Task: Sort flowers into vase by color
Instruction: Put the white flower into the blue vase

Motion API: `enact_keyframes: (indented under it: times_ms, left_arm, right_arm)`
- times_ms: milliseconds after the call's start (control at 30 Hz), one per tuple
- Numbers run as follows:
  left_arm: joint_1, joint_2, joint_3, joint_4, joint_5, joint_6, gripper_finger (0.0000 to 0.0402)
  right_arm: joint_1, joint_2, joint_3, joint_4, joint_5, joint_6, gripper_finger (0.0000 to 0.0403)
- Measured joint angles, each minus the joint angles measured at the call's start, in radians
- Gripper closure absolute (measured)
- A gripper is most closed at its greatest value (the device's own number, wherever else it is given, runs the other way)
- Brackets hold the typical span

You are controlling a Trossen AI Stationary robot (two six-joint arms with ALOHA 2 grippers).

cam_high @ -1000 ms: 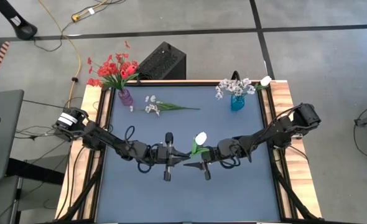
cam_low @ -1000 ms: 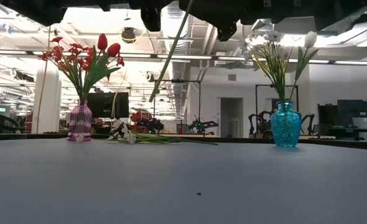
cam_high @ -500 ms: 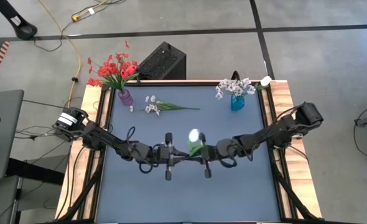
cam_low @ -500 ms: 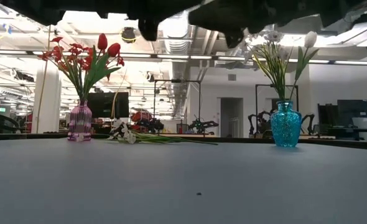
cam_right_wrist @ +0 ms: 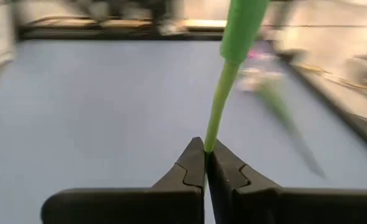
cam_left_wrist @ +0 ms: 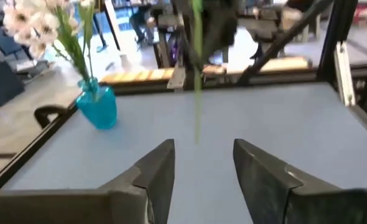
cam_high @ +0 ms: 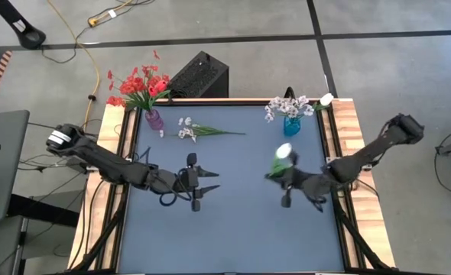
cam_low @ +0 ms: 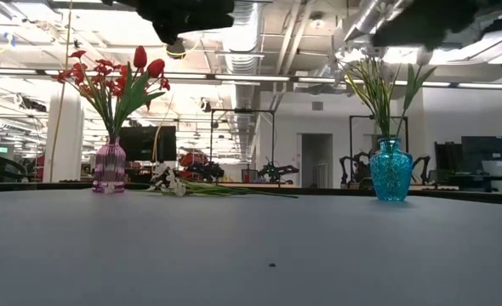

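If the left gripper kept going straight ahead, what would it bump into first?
Probably the white tulip's green stem, hanging from the right gripper straight ahead of the open left gripper; how far off is unclear.

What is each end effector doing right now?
Left end effector: open, empty.
Right end effector: shut on the thin green stalk of a white-bloomed artificial flower.
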Motion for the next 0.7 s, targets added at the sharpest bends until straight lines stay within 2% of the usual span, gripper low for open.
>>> enact_keyframes:
  times_ms: [100,233,433,533,700]
  left_arm:
    - [0.0,-0.027,0.0,-0.058,-0.001,-0.014,0.0247]
    - [0.0,-0.026,0.0,-0.078,0.0,-0.016,0.0246]
    - [0.0,-0.011,-0.001,-0.105,0.002,-0.03,0.0246]
    - [0.0,-0.01,-0.001,-0.134,0.0,-0.045,0.0246]
    - [0.0,-0.011,-0.001,-0.128,0.001,-0.045,0.0246]
  right_arm:
    - [0.051,-0.108,-0.001,-0.219,0.227,0.165,0.0371]
    - [0.059,-0.203,-0.002,-0.478,0.407,0.34,0.0376]
    - [0.0,-0.273,-0.002,-0.684,0.506,0.463,0.0372]
    - [-0.034,-0.296,-0.002,-0.715,0.545,0.469,0.0373]
    - [-0.094,-0.301,-0.002,-0.716,0.68,0.469,0.0373]
